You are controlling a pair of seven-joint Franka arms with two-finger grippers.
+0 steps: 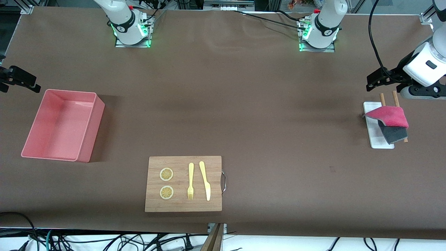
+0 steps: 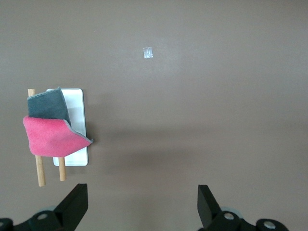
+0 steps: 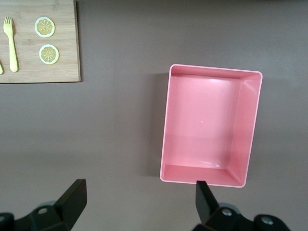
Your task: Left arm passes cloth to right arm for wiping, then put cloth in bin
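Note:
The cloth [image 1: 390, 120], magenta-red on top with a dark grey flap, is draped over two wooden sticks [image 1: 395, 98] on a flat white tray [image 1: 378, 141] at the left arm's end of the table. In the left wrist view the cloth [image 2: 50, 134] lies off to one side of my left gripper [image 2: 143, 202]. That left gripper [image 1: 373, 82] hovers open and empty over bare table beside the tray. The pink bin [image 1: 92, 132] stands empty at the right arm's end. My right gripper [image 1: 33, 83] hangs open and empty beside the bin [image 3: 166, 125].
A wooden cutting board [image 1: 183, 205] with two lemon slices, a yellow fork and a yellow knife lies near the front camera, mid-table. It also shows in the right wrist view as the board [image 3: 43, 72]. A small tape mark [image 2: 148, 52] is on the brown table.

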